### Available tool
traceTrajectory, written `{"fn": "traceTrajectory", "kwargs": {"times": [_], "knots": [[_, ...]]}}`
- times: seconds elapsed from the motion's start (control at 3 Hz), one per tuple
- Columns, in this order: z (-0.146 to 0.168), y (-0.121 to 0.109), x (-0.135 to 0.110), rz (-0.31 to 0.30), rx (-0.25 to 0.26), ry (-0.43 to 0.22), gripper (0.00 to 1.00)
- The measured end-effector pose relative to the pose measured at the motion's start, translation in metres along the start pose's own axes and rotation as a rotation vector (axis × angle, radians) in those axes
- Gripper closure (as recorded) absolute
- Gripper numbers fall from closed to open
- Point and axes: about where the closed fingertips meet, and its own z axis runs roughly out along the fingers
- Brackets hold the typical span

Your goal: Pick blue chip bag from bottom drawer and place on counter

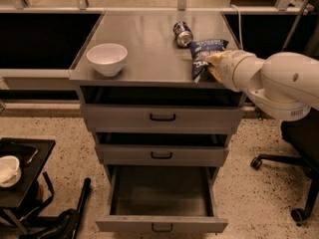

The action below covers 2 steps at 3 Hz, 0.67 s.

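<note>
Resting on the surface (144, 49), the blue chip bag (205, 51) lies right against the tip of the pincer (213, 63). It is out of the bottom drawer (199, 224), which hangs open far below the pincer with no bag in it. So the big part looks done. The pincer still grips the bag. What is left, I think, is to let go and pull away.

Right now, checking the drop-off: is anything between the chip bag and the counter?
Nothing visible. The chip bag already touches the counter near its right front edge, the tool beside it. The can lies just behind, the bowl at the left.
</note>
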Motion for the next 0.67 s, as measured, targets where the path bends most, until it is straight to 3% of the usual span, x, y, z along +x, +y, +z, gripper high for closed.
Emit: {"fn": "traceTrajectory", "kwargs": {"times": [0.67], "knots": [[0.0000,0.0000,0.0000,0.000,0.000,0.000,0.58]]}}
